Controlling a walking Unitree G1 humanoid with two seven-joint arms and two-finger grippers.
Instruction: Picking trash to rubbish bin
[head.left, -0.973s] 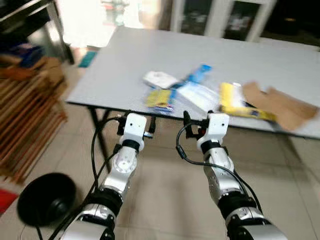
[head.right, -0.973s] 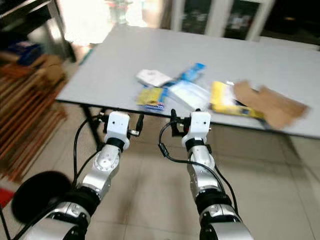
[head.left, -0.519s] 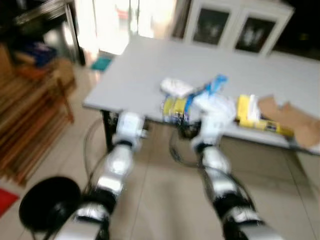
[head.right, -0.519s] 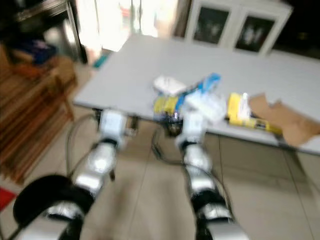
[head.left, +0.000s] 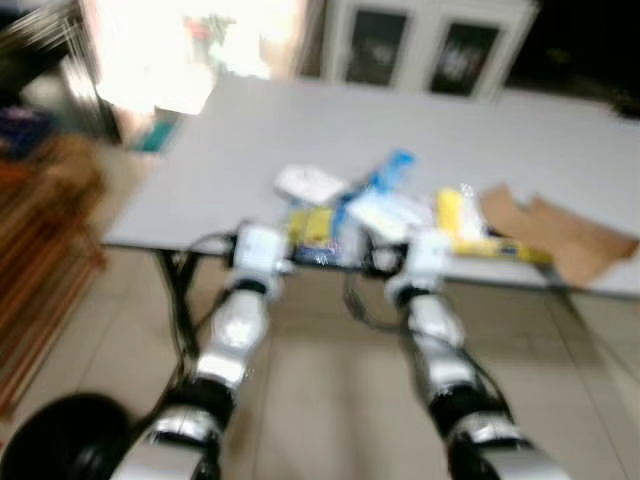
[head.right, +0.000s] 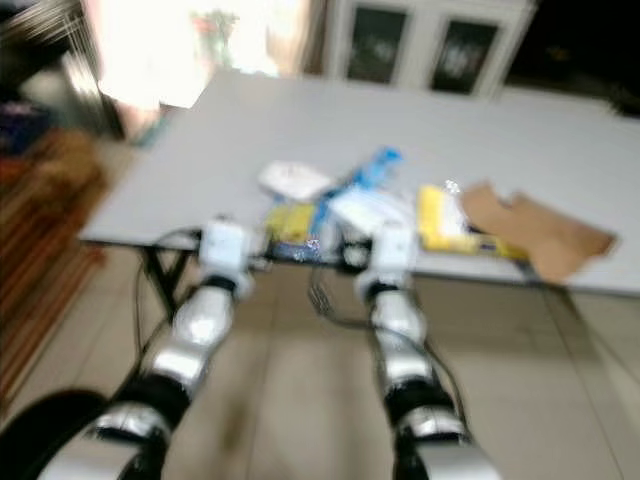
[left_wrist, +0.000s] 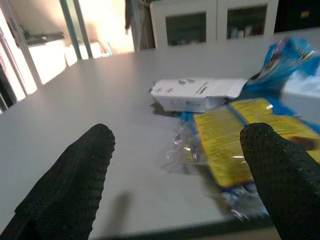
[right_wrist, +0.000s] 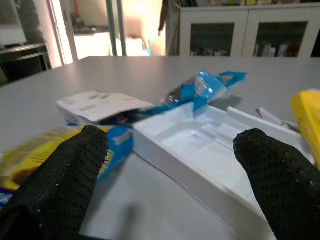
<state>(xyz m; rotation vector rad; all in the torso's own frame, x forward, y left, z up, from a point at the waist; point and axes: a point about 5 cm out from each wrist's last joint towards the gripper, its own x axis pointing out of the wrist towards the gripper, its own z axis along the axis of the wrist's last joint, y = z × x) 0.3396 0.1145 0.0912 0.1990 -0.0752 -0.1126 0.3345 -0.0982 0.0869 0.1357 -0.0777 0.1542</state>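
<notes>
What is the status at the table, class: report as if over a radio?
Both grippers, left and right, at table edge, jaws open, empty. Yellow wrapper, white tray, white box untouched. Nothing blocking.

Trash lies clustered near the table edge: white box (left_wrist: 197, 93), yellow wrapper (left_wrist: 235, 140), blue wrapper (right_wrist: 200, 90), white tray (right_wrist: 200, 150).

yellow wrapper (left_wrist: 235, 142), blue wrapper (right_wrist: 205, 87), white tray (right_wrist: 200, 150)

Head views motion-blurred; doorway (head.left: 190, 50) glare; wrist views sharper.
</notes>
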